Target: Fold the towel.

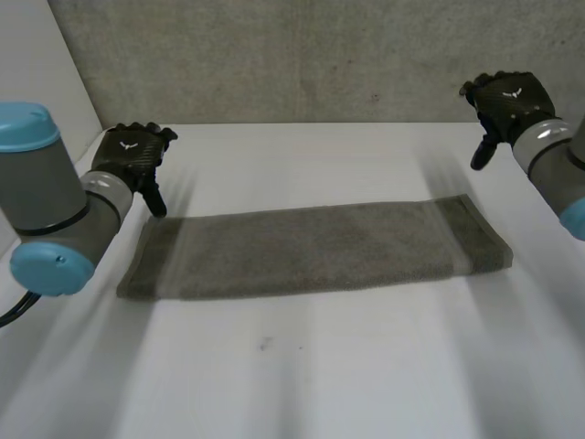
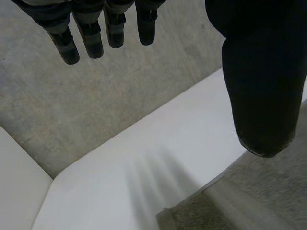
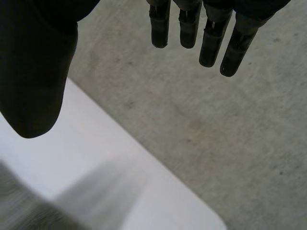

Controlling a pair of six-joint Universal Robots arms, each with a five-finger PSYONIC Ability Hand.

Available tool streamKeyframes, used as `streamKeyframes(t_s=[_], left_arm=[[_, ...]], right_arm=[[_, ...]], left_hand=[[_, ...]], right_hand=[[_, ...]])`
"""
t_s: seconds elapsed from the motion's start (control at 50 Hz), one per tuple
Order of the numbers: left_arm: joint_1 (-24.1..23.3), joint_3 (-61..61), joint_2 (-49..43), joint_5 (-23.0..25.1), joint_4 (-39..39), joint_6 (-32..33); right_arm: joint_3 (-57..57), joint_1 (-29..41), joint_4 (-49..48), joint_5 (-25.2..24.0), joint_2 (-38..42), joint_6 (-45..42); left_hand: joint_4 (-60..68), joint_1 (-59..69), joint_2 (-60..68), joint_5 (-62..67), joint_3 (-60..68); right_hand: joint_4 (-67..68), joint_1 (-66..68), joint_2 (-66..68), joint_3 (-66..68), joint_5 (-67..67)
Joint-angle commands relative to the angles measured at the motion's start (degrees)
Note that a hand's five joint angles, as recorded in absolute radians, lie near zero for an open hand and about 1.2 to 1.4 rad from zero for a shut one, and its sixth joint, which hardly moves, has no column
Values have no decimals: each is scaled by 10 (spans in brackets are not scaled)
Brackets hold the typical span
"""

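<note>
A grey towel lies across the white table as a long folded strip, running from left to right. My left hand hovers just behind the towel's left end, fingers straight and holding nothing. In the left wrist view its fingers and thumb are spread, with a towel corner below the thumb. My right hand is raised behind and above the towel's right end, apart from it. Its fingers and thumb are spread over the table's far edge.
A grey concrete floor shows beyond the table. A white side panel stands at the left. The table's front half is bare white surface.
</note>
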Motion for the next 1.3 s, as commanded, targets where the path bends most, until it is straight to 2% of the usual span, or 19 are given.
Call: streamKeyframes(t_s=[0.02,0.06,0.1,0.14,0.2,0.34,0.38,0.5,0.52,0.58,0.6,0.82,0.86,0.9,1.02,1.16,1.2,1.24,1.3], left_arm=[[0,-91,66,1,18,-63],[0,-108,75,1,27,-78],[0,-142,89,2,52,-101],[-1,-157,95,4,65,-106],[-2,-181,103,4,81,-107],[-2,-205,104,5,96,-107],[-1,-206,105,4,96,-107],[-2,-206,104,4,96,-107],[-2,-206,104,4,96,-107],[-2,-207,104,4,96,-107],[-2,-207,104,4,96,-107],[-3,-210,104,5,96,-107],[-3,-211,105,5,96,-107],[-4,-210,105,5,96,-107],[-5,-210,105,5,96,-107],[-5,-210,108,5,96,-107],[-6,-211,109,5,96,-107],[-6,-211,110,5,96,-107],[-7,-214,111,5,96,-107]], right_arm=[[105,-17,24,-41,-45,-6],[153,-24,24,-50,-54,-12],[153,-24,24,-50,-54,-12],[209,-39,21,-56,-54,-41],[242,-52,16,-63,-48,-75],[258,-65,-17,-75,-14,-115],[253,-69,-35,-76,10,-126],[243,-81,-38,-74,31,-134],[237,-86,-38,-71,37,-140],[233,-92,-38,-69,44,-146],[224,-101,-38,-65,47,-153],[202,-162,-34,-20,37,-171],[203,-184,-31,-17,31,-183],[207,-238,-30,-18,14,-219],[196,-289,-30,-19,-13,-266],[185,-279,-31,-28,-49,-259],[184,-255,-32,-30,-61,-254],[176,-177,-37,-34,-81,-240],[171,-139,-39,-35,-85,-232]], left_hand=[[4,1,5,-17,4],[4,1,5,-17,4],[4,1,5,-17,4],[4,1,5,-17,4],[4,1,5,-17,4],[4,1,5,-17,4],[4,1,5,-17,4],[4,1,5,-17,4],[4,1,5,-17,4],[4,1,5,-17,4],[4,1,5,-17,4],[4,1,5,-17,4],[4,1,5,-17,4],[4,1,5,-17,4],[4,1,5,-17,4],[4,1,5,-17,4],[4,1,5,-17,4],[4,1,5,-17,4],[4,1,5,-17,4]], right_hand=[[-20,-5,-12,-10,-3],[10,25,18,20,27],[10,25,18,20,28],[109,124,117,119,126],[151,166,159,161,169],[170,185,178,180,187],[250,265,258,260,268],[287,303,295,298,305],[357,373,365,368,375],[427,442,435,437,445],[645,660,653,655,662],[647,662,655,657,664],[647,662,655,657,664],[647,662,655,657,664],[647,662,655,657,664],[647,662,655,657,664],[647,662,655,657,664],[647,662,655,657,664],[647,662,655,657,664]])
